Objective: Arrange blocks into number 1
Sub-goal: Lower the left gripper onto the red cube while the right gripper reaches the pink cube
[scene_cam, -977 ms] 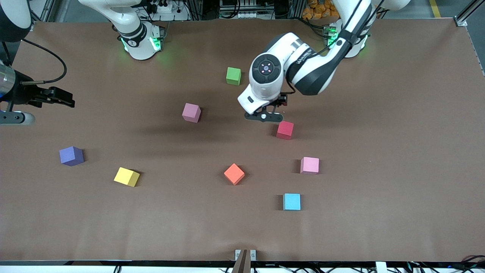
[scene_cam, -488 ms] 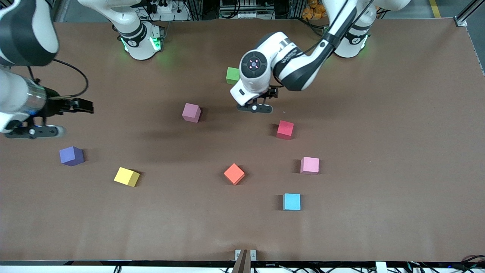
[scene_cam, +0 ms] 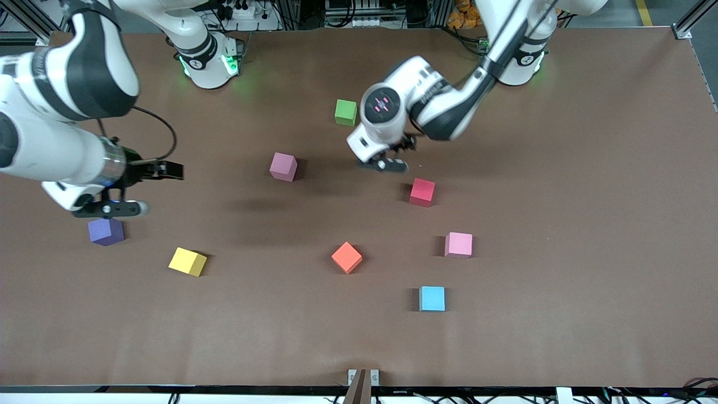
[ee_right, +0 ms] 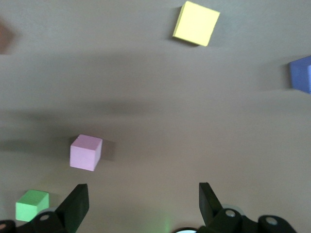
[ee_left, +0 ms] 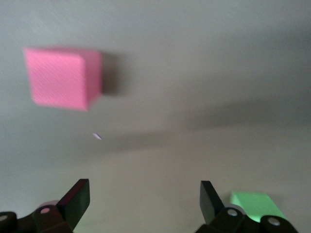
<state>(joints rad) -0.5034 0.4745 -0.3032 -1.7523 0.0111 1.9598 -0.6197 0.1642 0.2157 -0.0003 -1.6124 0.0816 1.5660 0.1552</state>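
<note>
Hovering left tool (scene_cam: 391, 157) jaws wide, empty, over bare surface (scene_cam: 561, 168) | red block (scene_cam: 422, 192) at its 5 o'clock, green block (scene_cam: 345, 112) at 10 | right tool (scene_cam: 147, 188) wide, empty, above purple block (scene_cam: 105, 231) | blocks scattered, no "1" started

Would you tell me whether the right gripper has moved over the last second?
Yes. The right gripper has swung inward from the table's edge and now hovers by the purple block.

Brown matte table (scene_cam: 589, 168), cabled edges.

The purple block (ee_right: 302, 74) was cut off by the right wrist view's edge; the red block (ee_left: 63, 77) was blurred.
</note>
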